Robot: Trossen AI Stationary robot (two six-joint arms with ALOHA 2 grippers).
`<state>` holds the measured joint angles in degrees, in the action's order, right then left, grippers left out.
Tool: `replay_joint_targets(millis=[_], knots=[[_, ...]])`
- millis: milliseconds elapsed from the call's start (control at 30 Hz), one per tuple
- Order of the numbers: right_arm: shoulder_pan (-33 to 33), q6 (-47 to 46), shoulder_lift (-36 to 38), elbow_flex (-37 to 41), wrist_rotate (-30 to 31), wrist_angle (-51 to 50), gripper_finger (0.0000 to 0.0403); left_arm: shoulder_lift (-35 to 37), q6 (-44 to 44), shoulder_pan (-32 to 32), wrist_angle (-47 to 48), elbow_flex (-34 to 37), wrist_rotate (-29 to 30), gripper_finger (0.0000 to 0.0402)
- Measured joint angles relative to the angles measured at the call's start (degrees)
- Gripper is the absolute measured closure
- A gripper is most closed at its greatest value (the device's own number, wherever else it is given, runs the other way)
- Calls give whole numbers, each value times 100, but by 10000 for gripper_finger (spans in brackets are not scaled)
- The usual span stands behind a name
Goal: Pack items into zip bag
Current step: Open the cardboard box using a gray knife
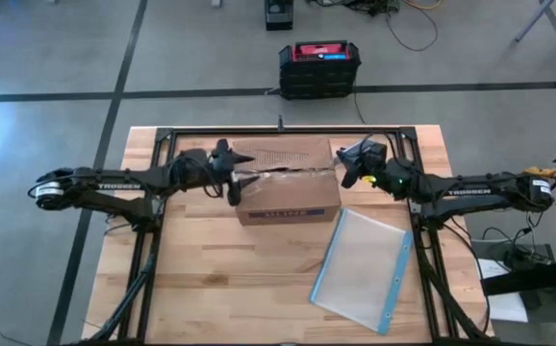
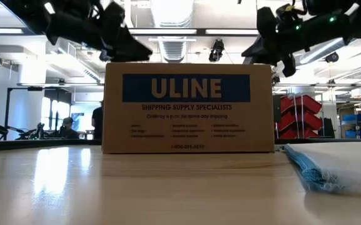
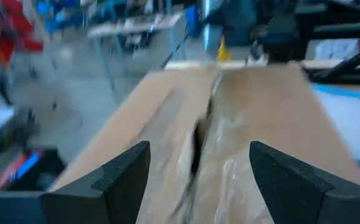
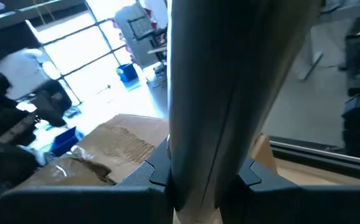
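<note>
Wooden table [image 1: 211, 279]: ULINE box [image 1: 288, 192] centre, zip bag [image 1: 365, 269] flat beside; left gripper [image 1: 232, 183] spread above box seam; right gripper [image 1: 352, 173] clamped on shiny grey item

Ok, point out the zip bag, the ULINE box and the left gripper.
zip bag [image 1: 363, 265], high view, middle of the clear sheet.
ULINE box [image 2: 188, 106], low view, printed front face.
left gripper [image 3: 200, 167], left wrist view, midway between its open jaws.

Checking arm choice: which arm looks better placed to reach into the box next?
Likely left: the left gripper hangs open over the box seam, while the right gripper grips a shiny grey item.
</note>
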<state>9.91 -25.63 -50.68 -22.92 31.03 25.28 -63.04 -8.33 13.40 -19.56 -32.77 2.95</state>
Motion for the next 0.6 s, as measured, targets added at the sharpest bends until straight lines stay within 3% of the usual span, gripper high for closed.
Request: replay_joint_targets(millis=[133, 300, 433, 600], knots=[[-371, -33, -12, 16, 671, -36, 346, -305, -328, -479, -763, -13, -6, 143], [-632, -87, -42, 55, 1405, 14, 346, -1289, -606, -1108, -1795, -232, 146, 143], [-643, -379, -198, 59, 1376, 148, 346, -2156, -709, -1275, -1617, -1093, 393, 143], [-643, -597, -430, 60, 1365, 290, 346, -3113, -768, -1315, -445, -2397, 419, 143]])
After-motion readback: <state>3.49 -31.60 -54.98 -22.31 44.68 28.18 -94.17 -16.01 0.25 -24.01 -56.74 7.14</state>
